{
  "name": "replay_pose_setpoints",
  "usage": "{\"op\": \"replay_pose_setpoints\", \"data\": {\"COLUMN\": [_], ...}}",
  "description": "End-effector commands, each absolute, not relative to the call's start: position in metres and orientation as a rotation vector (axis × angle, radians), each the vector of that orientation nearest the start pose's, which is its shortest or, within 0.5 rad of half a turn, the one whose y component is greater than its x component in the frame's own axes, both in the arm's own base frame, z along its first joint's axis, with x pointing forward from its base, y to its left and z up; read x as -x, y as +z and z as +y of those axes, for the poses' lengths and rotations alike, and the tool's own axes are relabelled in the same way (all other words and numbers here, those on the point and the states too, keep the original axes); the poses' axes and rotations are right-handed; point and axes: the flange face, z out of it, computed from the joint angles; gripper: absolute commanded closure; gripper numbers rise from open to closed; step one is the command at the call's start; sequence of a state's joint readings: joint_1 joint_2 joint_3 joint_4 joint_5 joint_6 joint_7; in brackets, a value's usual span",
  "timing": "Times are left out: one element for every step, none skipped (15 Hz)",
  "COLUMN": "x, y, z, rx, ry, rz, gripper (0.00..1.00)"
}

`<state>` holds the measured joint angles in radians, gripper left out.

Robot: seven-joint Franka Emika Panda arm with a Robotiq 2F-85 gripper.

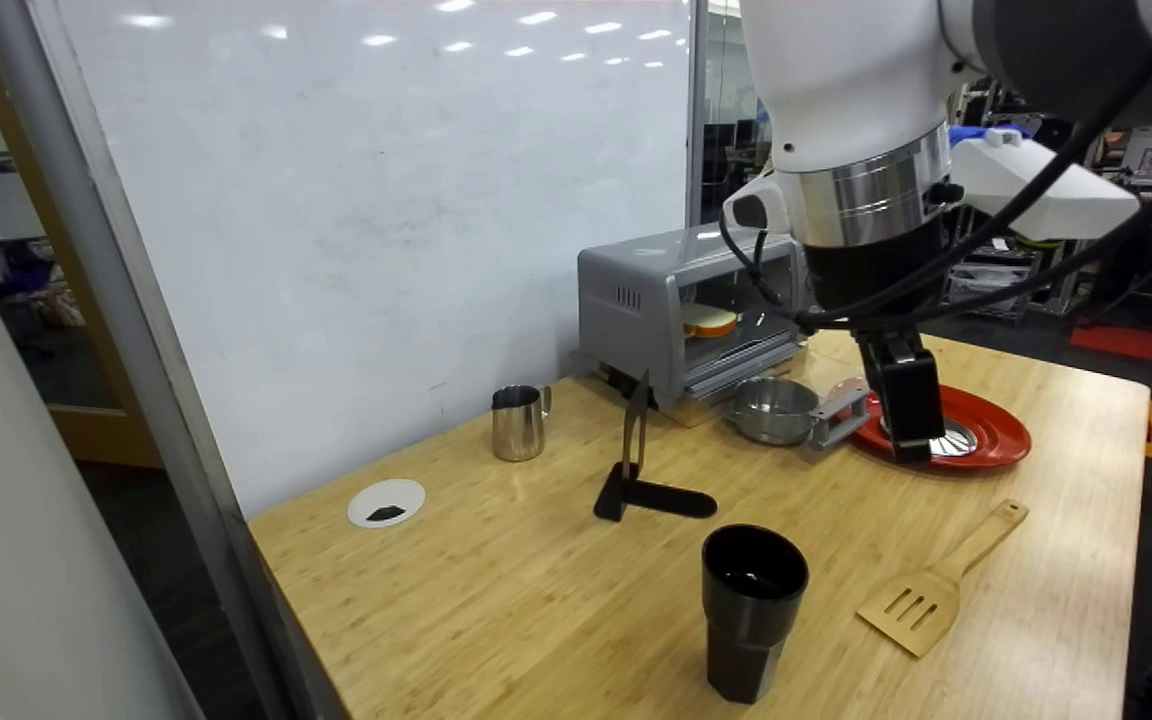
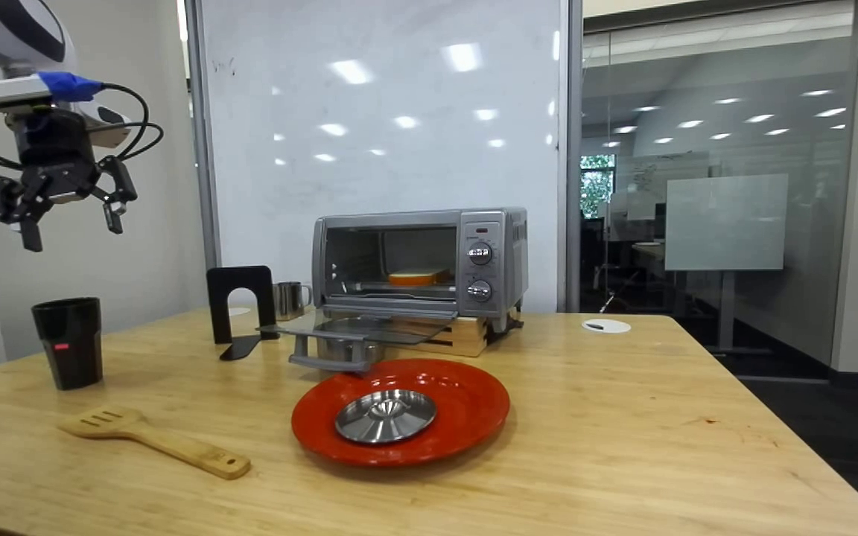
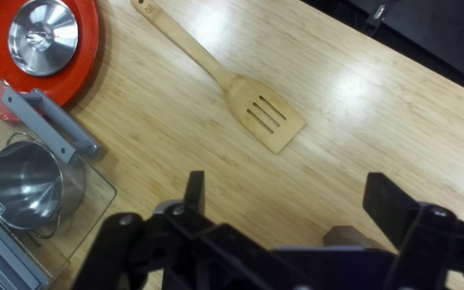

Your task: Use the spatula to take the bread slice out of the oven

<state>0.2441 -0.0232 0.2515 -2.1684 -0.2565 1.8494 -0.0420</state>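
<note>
Wooden table (image 2: 623, 417) beneath, tool (image 2: 72, 229) spread wide — the bread slice (image 2: 414, 279) inside the oven (image 2: 496, 272) shows in both exterior views only.

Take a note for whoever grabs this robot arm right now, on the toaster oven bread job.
Gripper: open, holding nothing, above the table.
Spatula: lying flat on the table.
Bread slice: inside the oven.
Done: oven door is open; nothing picked up yet.
Left: grasp the spatula, work it under the bread slice, bring it out.
</note>
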Motion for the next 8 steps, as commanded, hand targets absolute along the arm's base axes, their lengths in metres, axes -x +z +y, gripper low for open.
{"op": "replay_pose_setpoints", "data": {"x": [-0.437, -0.435, -0.434, -0.432, -0.432, -0.432, -0.431, -0.431], "y": [0.398, 0.403, 0.406, 0.41, 0.412, 0.413, 0.414, 0.412], "z": [0.216, 0.21, 0.204, 0.197, 0.188, 0.178, 0.169, 0.157], "rx": [3.172, 3.154, 3.136, 3.114, 3.092, 3.064, 3.041, 3.019], "ry": [0.344, 0.321, 0.309, 0.301, 0.293, 0.274, 0.259, 0.237], "rz": [-1.257, -1.313, -1.363, -1.41, -1.446, -1.483, -1.508, -1.537], "gripper": [0.0, 0.0, 0.0, 0.0, 0.0, 0.0, 0.0, 0.0]}}
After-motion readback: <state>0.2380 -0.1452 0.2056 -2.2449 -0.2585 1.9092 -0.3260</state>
